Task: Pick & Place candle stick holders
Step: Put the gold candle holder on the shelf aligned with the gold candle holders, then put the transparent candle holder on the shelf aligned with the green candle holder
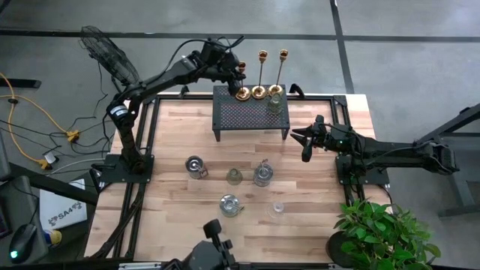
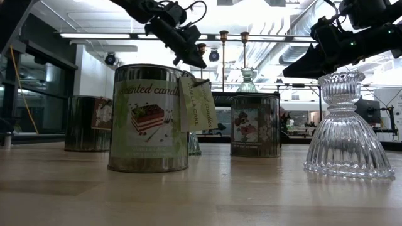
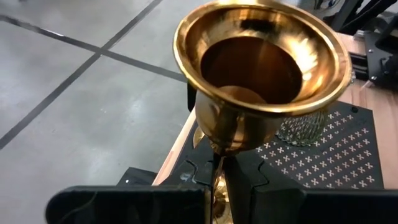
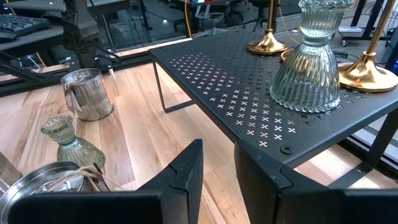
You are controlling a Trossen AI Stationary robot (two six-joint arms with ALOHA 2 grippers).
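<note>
Three tall gold candle stick holders stand in a row on the far edge of the black mesh stand [image 1: 247, 120], their bases at the left [image 1: 241, 94], middle [image 1: 259, 91] and right [image 1: 276, 90]. A clear ribbed glass holder [image 1: 275, 103] stands on the stand next to them. My left gripper [image 1: 238, 75] is shut on the leftmost gold holder [image 3: 261, 68]. My right gripper [image 1: 303, 144] is open and empty, just right of the stand's right end, pointing at it. Two more glass holders [image 1: 235, 176] [image 1: 278, 208] stand on the table. My left gripper pinches the leftmost gold holder's thin stem [image 3: 217, 177] between its two fingers, just under the cup at its top. The fingers come from the table's far left, slanting down, across the stem. The holder is upright; whether its base [image 1: 241, 94] rests on the stand, I cannot tell.
Three candle tins [image 1: 195, 165] [image 1: 262, 174] [image 1: 229, 204] stand among the glass holders on the wooden table. A potted plant [image 1: 382, 232] fills the near right corner. A fan [image 1: 105, 49] stands off the table's far left.
</note>
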